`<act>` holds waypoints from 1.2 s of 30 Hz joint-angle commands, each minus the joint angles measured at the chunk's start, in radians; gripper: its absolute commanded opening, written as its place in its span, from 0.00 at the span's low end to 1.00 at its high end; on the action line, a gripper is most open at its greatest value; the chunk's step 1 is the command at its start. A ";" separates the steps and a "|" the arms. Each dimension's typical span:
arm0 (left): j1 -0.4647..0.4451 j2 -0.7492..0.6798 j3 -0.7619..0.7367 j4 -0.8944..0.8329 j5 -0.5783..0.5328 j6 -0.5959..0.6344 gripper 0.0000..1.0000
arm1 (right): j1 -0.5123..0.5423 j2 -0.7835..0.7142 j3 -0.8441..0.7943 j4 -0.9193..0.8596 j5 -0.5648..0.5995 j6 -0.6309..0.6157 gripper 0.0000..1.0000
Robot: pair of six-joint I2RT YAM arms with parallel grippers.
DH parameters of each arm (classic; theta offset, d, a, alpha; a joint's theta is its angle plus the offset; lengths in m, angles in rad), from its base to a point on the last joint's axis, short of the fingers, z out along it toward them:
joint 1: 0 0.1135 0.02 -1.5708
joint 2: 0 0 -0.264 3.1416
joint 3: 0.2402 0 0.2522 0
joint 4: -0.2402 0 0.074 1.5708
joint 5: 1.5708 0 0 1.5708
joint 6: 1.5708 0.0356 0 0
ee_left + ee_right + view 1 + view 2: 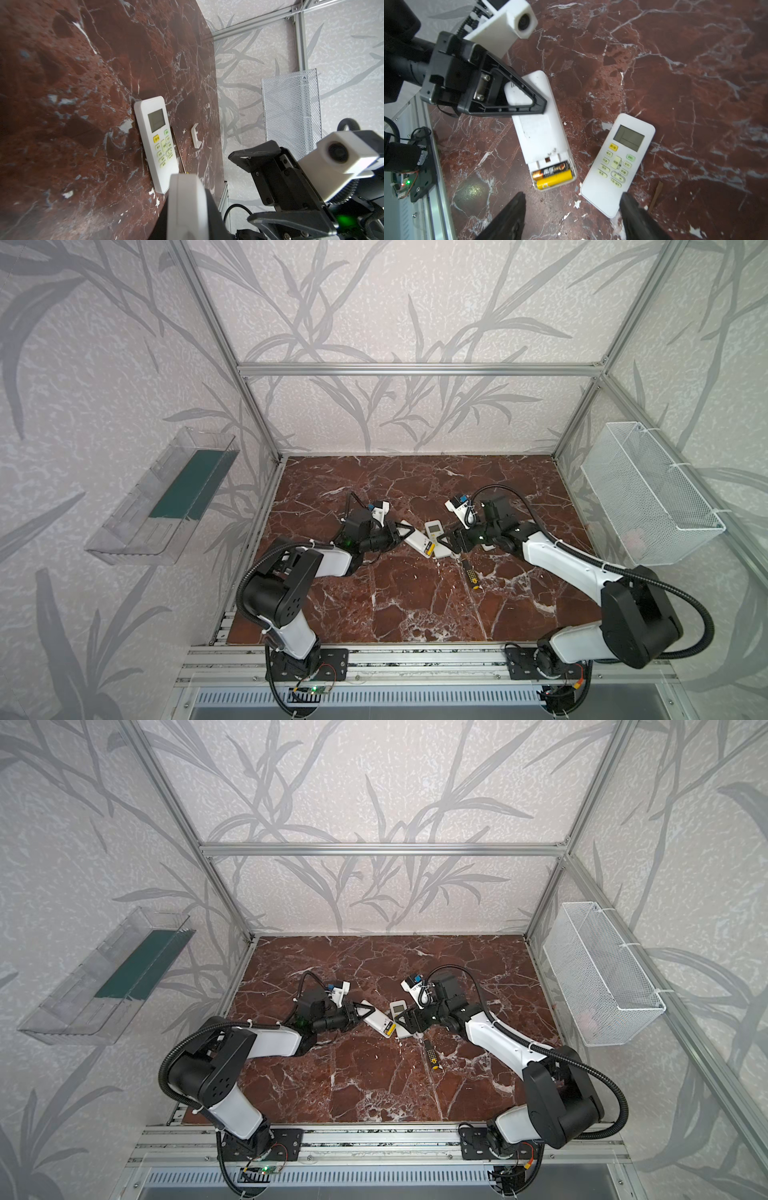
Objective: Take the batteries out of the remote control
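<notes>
Left gripper (529, 99) seemingly clamps open remote (542, 135) mid-table (675, 83); right gripper (571, 214), fingers apart, may bump second remote (618, 164) reaching batteries (553, 173)

- The black battery (552, 168), in the open bay of the face-down remote (542, 133), has gold lettering along its side. It looks like a brand mark, but the letters are too blurred to read.
- The yellow battery (555, 180) beside it shows a small pale mark near one end, which is unreadable.
- The face-up remote (617, 164) has Chinese characters on its pale green buttons and on its yellow button (613, 147). They are too small to make out.
- Its screen (629, 138) shows only faint lines.
- In both top views, any print is too small to read.
</notes>
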 commanded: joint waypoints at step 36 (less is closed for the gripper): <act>-0.015 -0.057 0.025 -0.105 -0.001 0.070 0.17 | 0.170 0.208 0.139 0.017 0.112 -0.039 0.39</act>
